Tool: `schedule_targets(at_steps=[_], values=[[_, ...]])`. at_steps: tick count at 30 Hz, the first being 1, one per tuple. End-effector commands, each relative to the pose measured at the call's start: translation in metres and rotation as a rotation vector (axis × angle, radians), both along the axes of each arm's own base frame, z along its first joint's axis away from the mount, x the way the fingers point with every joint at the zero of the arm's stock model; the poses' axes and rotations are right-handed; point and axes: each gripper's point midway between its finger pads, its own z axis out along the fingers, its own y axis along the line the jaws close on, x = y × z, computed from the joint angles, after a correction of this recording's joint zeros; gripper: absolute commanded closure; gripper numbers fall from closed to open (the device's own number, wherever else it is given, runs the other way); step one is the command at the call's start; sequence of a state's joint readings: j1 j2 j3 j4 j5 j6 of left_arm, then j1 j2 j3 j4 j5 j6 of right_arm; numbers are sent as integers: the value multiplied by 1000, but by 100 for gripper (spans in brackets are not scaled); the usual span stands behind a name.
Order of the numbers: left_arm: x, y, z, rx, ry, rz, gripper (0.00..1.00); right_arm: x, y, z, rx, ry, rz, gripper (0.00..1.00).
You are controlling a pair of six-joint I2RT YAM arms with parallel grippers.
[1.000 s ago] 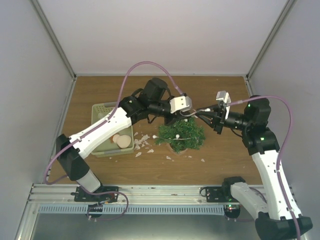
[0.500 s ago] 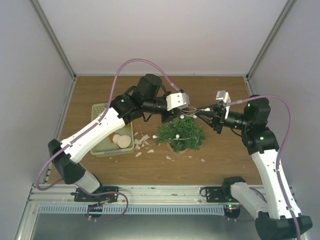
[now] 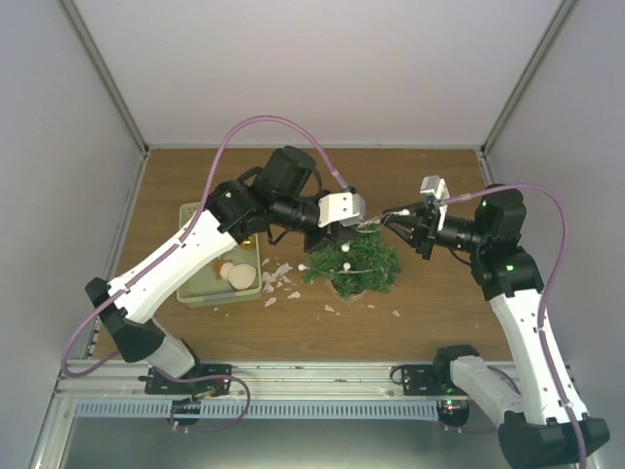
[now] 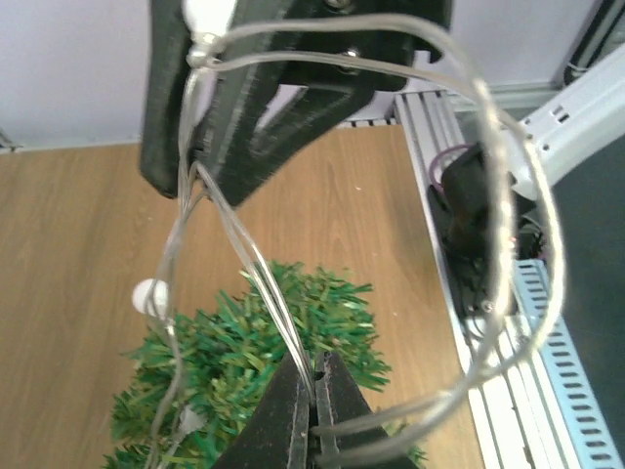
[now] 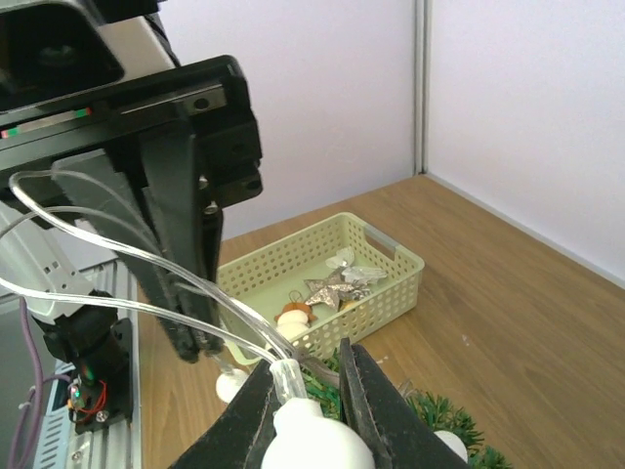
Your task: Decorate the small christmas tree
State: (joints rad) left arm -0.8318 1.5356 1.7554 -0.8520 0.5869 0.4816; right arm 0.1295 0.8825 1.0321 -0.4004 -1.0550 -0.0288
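— Where is the little tree?
— The small christmas tree (image 3: 354, 262) stands in its pot in the middle of the table (image 3: 439, 313). A string of lights (image 5: 312, 442) hangs over it.
— Who holds the string?
— Both. The left gripper (image 4: 314, 391), at 11 o'clock from the tree, is pinched tight on the clear wire. The right gripper (image 5: 308, 369), at 1 o'clock, squeezes a white bulb. A basket (image 3: 192, 208) sits at 9 o'clock, with white scraps (image 3: 278, 278) in between.
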Motion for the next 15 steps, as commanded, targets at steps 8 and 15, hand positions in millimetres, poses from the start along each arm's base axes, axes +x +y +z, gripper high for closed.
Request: schedule_targets(at_steps=[8, 15], values=[[-51, 24, 8, 66, 130, -126, 100, -11, 3, -7, -4, 16, 55, 98], [-69, 25, 8, 58, 183, -198, 100, -23, 1, -14, 7, 44, 46, 97]])
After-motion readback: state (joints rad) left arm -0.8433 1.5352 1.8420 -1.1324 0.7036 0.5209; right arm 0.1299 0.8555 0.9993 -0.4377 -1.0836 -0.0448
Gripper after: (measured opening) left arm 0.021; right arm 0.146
